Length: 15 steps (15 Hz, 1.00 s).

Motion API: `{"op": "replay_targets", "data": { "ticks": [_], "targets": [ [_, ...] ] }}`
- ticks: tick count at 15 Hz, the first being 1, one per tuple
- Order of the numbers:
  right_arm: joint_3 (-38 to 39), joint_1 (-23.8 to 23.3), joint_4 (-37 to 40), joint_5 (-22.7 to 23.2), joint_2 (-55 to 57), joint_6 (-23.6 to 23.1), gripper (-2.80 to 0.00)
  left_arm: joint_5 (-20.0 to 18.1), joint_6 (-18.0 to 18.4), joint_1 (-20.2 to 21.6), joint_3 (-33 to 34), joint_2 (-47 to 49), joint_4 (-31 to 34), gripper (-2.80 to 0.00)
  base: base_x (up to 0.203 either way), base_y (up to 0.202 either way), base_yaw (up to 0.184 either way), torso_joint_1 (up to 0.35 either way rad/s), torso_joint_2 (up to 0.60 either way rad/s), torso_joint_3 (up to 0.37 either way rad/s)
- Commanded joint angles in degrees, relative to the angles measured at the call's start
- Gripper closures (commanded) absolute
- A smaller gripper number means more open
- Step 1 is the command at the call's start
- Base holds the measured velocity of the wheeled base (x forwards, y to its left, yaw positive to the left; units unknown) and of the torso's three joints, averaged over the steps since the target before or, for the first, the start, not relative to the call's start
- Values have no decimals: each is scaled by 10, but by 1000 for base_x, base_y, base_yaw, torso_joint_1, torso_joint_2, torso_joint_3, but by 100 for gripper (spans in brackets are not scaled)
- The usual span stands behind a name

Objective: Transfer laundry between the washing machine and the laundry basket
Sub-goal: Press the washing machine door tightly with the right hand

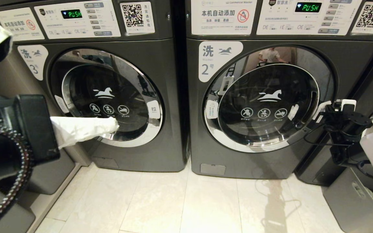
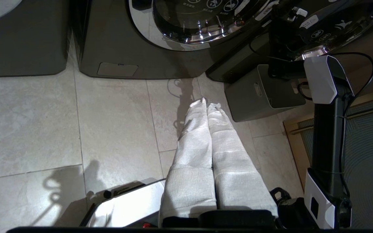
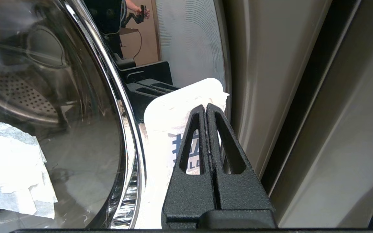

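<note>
Chrome rings the closed round door (image 1: 265, 100) of the washing machine (image 1: 280, 97) marked 2, and my right gripper (image 3: 207, 108) sits at that door's handle side, its black fingers (image 3: 193, 152) pressed together with nothing between them. Their tips lie over the white pull label (image 3: 170, 119) by the door's rim; whether they touch it I cannot tell. My left gripper (image 2: 207, 103) hangs off to my left, over the pale tiled floor (image 1: 180, 207), its white-wrapped fingers (image 2: 225, 155) also closed on nothing. A grey laundry basket (image 2: 264, 92) stands on the floor near my right arm. Another washer (image 1: 108, 87), marked 3, stands beside, door closed.
</note>
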Motion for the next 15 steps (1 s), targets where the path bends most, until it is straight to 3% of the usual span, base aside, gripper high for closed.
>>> {"op": "replay_targets", "data": {
  "ticks": [1, 5, 11, 13, 15],
  "targets": [
    [12, -1, -2, -2, -5, -3, 0, 0, -2, 0, -2, 10, 0, 0, 0, 0, 0, 0, 0, 0],
    [160, -10, -4, -7, -100, -18, 0, -1, -3, 0, -22, 31, -3, 0, 0, 0, 0, 0, 0, 0],
    [530, 4, 5, -17, -422, -54, 0, -4, -5, 0, -22, 27, -7, 0, 0, 0, 0, 0, 0, 0],
    [657, 48, 28, -18, -544, -63, 0, 2, -5, 0, -13, 15, -7, 0, 0, 0, 0, 0, 0, 0],
    [779, 142, 58, -30, -665, -74, 0, 9, -4, 0, 11, -22, -6, 0, 0, 0, 0, 0, 0, 0]
  ]
}}
